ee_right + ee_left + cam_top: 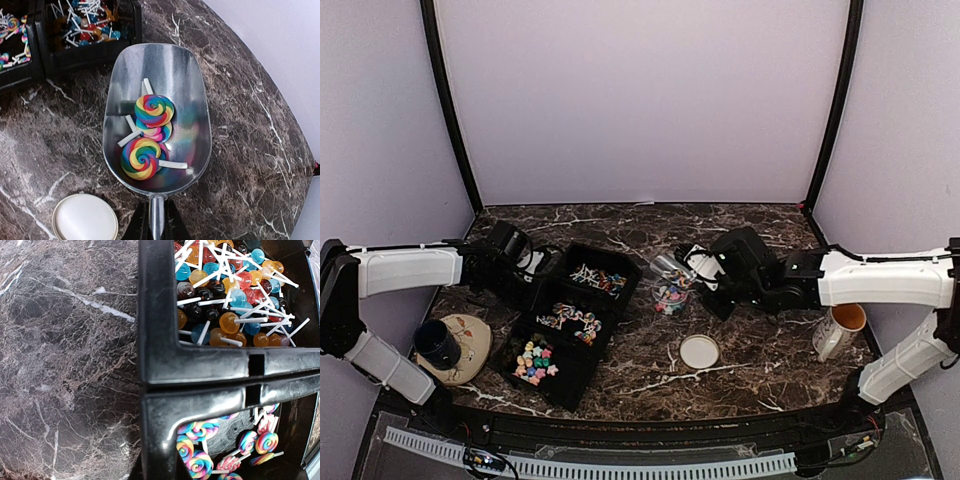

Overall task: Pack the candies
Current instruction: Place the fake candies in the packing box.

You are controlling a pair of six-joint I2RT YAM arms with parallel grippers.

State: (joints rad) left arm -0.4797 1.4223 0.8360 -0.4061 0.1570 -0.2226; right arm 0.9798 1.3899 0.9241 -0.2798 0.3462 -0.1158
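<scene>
Right of the black three-compartment plastic tray (160,315), rainbow-swirl lollipop candies (154,111) are carried in a shiny metal scoop (192,125), its handle clamped by the right end effector (156,224). At the tray's far-left corner, the left end effector (533,268) is clamped on the tray's black wall. Transfer seems in hand; next, a receiving container must be reached and the scoop tipped level-headedly.

The dark marble table (740,350) bears a black divided tray (200,365), a clear jar (670,290), a white round lid (699,351), a beige plate (472,350) and a mug (840,330).
</scene>
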